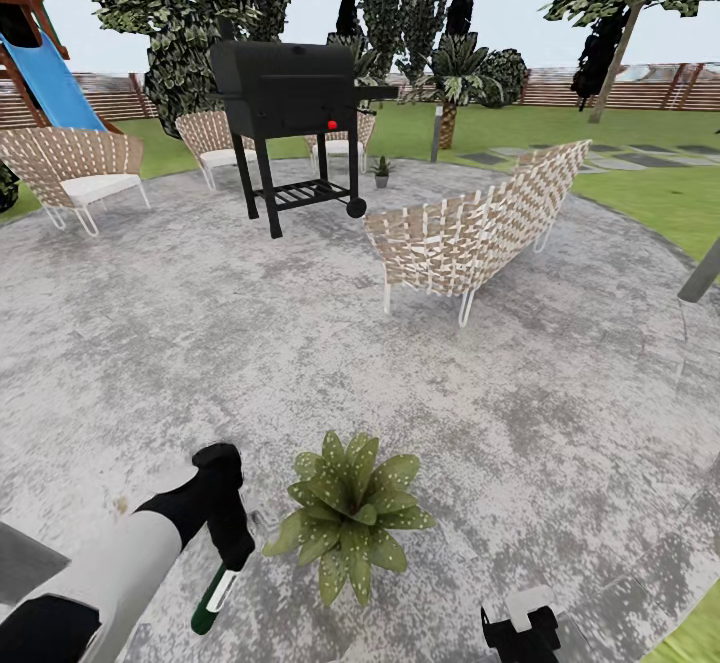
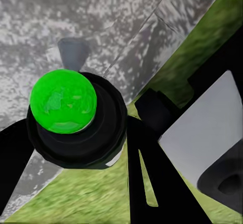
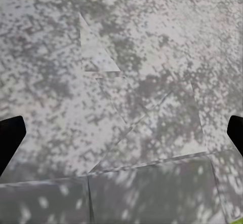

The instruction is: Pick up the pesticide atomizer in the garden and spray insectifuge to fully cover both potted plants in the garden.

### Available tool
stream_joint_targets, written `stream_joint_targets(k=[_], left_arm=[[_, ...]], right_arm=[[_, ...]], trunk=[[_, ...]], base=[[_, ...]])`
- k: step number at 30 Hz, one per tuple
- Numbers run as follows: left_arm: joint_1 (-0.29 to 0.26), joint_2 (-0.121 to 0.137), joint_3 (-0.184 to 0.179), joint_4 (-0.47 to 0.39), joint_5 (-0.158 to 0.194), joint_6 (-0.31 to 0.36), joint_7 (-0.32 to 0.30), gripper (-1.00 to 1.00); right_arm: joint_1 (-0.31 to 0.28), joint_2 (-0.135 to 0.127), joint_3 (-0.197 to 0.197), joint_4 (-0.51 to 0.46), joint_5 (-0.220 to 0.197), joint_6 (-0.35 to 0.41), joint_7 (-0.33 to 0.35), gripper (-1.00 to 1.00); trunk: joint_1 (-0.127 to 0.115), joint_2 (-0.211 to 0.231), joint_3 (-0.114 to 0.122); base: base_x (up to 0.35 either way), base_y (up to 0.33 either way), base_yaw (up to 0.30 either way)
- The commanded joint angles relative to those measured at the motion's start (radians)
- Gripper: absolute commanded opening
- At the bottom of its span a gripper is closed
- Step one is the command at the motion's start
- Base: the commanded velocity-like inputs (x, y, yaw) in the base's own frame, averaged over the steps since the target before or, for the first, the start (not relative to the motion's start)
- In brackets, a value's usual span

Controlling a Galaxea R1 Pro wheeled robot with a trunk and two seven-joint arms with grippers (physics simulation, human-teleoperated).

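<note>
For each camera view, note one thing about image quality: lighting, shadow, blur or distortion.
Head view: flat, even light, dappled shade on the patio, wide-angle stretch at the edges. Left wrist view: the atomizer tip looms large, glossy, soft-edged. Right wrist view: mottled stone, blurred; dark fingertips at the borders.

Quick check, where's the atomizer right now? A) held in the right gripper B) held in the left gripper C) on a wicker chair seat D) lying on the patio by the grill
B: the left gripper is closed on the pesticide atomizer, beside the potted plant; the left wrist view shows its green tip between the fingers, and the right gripper is open over bare patio.
</note>
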Motion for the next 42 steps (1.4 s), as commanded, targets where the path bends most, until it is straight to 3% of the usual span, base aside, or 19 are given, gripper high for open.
stream_joint_targets(k=[1, 4, 11, 20, 23, 25, 28, 32, 36, 40, 42], left_arm=[[0.009, 0.002, -0.005, -0.001, -0.004, 0.01, -0.007, -1.0], [0.051, 0.009, -0.005, -0.001, -0.006, 0.007, 0.024, -1.0], [0.048, -0.001, 0.019, -0.018, -0.005, 0.011, 0.045, -1.0], [0.049, 0.012, 0.029, -0.018, -0.006, 0.012, 0.051, -1.0], [0.052, 0.046, 0.035, -0.018, -0.005, 0.012, 0.059, -1.0], [0.052, 0.058, 0.071, -0.018, -0.005, 0.011, 0.06, -1.0], [0.051, 0.045, 0.1, -0.021, -0.004, 0.01, 0.069, -1.0], [0.049, 0.02, 0.102, -0.055, -0.005, 0.012, 0.085, -1.0], [0.049, 0.02, 0.106, -0.07, -0.005, 0.012, 0.087, -1.0], [0.041, 0.027, 0.165, -0.079, -0.005, 0.012, 0.087, -1.0], [0.032, 0.02, 0.176, -0.095, -0.005, 0.013, 0.087, -1.0]], right_arm=[[-0.001, 0.0, -0.006, 0.002, 0.011, -0.004, -0.004, 1.0], [-0.001, 0.0, -0.006, 0.002, 0.011, -0.004, -0.004, 1.0], [-0.001, 0.0, -0.006, 0.002, 0.011, -0.004, -0.004, 1.0], [-0.001, 0.0, -0.006, 0.002, 0.011, -0.004, -0.004, 1.0], [-0.001, 0.0, -0.005, 0.002, 0.012, -0.004, -0.004, 1.0], [-0.001, 0.0, -0.005, 0.002, 0.013, -0.004, -0.004, 1.0], [-0.001, 0.001, -0.005, 0.002, 0.014, -0.004, -0.004, 1.0], [-0.001, 0.001, -0.005, 0.002, 0.014, -0.004, -0.004, 1.0], [-0.001, 0.001, -0.005, 0.002, 0.014, -0.004, -0.004, 1.0], [-0.001, 0.0, -0.006, 0.002, 0.014, -0.004, -0.004, 1.0], [-0.001, 0.0, -0.006, 0.002, 0.014, -0.004, -0.004, 1.0]], trunk=[[0.0, 0.0, -0.001], [0.0, 0.0, -0.001], [0.0, 0.0, -0.001], [0.0, 0.0, -0.001], [0.0, 0.0, -0.001], [0.0, 0.0, -0.001], [0.0, 0.0, -0.001], [0.0, 0.0, -0.001], [0.0, 0.0, -0.001], [0.0, 0.0, -0.001], [0.0, 0.0, -0.001]], base=[[0.0, 0.0, 0.0], [0.0, 0.0, 0.0], [0.0, 0.0, 0.0], [0.0, 0.0, 0.0], [0.0, 0.0, 0.0], [0.0, 0.0, 0.0], [0.0, 0.0, 0.0], [0.0, 0.0, 0.0], [0.0, 0.0, 0.0], [0.0, 0.0, 0.0], [0.0, 0.0, 0.0]])
